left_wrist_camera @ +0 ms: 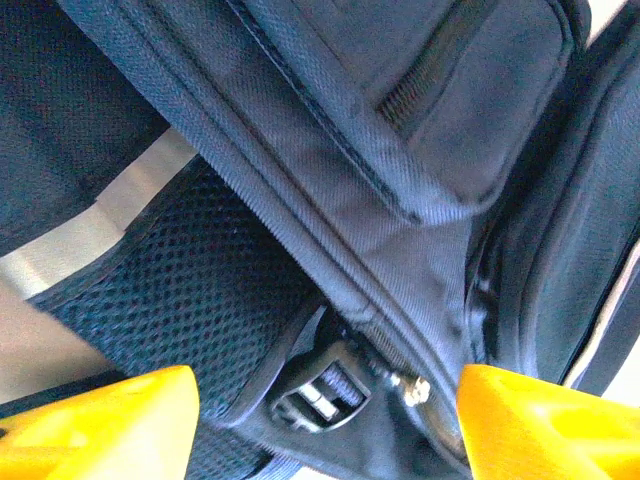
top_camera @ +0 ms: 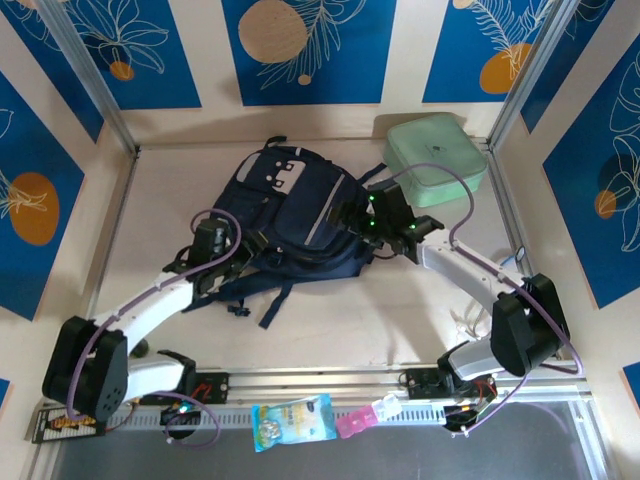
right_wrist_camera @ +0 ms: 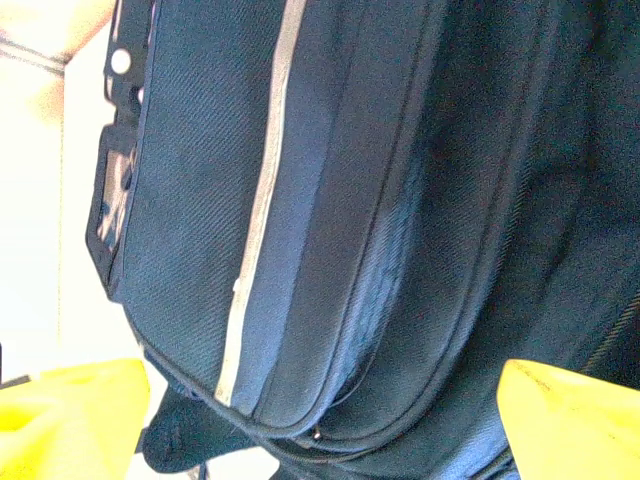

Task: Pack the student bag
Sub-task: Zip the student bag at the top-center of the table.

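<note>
The student bag, a dark navy backpack with a pale stripe and a light grey patch, lies flat in the middle of the table. My left gripper is at its lower left edge. Its yellow fingers stand wide apart, open, over a black strap buckle and a metal zip pull. My right gripper is at the bag's right side. It is open too, and its yellow fingertips flank the bag's rounded zipped edge without pinching it.
A mint green square zip case sits at the back right corner. A snack packet and a small pink bottle lie on the rail at the near edge. Metal frame posts border the table left and right.
</note>
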Controlling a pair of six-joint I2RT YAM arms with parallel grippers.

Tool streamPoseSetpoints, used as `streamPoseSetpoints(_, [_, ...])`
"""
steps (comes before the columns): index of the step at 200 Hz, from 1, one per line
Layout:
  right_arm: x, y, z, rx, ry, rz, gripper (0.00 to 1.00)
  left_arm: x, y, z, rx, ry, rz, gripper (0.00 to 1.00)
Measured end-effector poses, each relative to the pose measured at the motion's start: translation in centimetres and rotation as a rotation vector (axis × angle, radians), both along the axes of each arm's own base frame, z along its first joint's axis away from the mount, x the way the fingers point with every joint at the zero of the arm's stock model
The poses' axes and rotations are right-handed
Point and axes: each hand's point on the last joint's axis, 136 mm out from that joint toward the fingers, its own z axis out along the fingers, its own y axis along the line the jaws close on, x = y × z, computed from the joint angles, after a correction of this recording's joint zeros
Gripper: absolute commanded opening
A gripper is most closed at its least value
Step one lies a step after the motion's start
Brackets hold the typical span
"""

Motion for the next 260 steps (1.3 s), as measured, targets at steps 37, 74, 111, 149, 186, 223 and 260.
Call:
streamPoseSetpoints(37, [-1.1, 1.9, -1.3, -0.005, 0.038, 0.050, 0.89, 1.8, -0.7, -1.7, -0.058, 0.032, 0.053, 0.49])
streamPoseSetpoints(74, [-1.3, 2.4, -1.6, 0.000, 0.048, 0.064, 0.88, 3.1, -1.8, -2.6, -0.101, 0.048, 0.051, 0.43])
streamPoseSetpoints(111, [-1.4, 3.2, -1.8, 0.029, 0.063, 0.088, 0.86, 3.9, -2.5, -2.1, -0.133, 0.029, 0.035, 0.34])
streamPoseSetpoints(149, [-2.2, 4.3, -2.1, 0.051, 0.076, 0.127, 0.85, 4.4, -2.9, -1.4, -0.156, 0.012, 0.031, 0.07])
streamPoseSetpoints(186, [-3.3, 5.6, -1.4, -0.019, 0.025, 0.207, 0.82, 4.9, -3.5, -0.3, -0.188, -0.002, 0.021, 0.00])
streamPoseSetpoints(223, [-4.1, 9.2, 0.8, -0.053, -0.075, 0.326, 0.72, 5.7, -4.5, 1.8, -0.225, -0.025, 0.003, 0.00])
streamPoseSetpoints(260, [-4.4, 11.0, -1.1, -0.059, -0.023, 0.345, 0.55, 6.1, -5.1, 3.4, -0.261, -0.039, -0.001, 0.00])
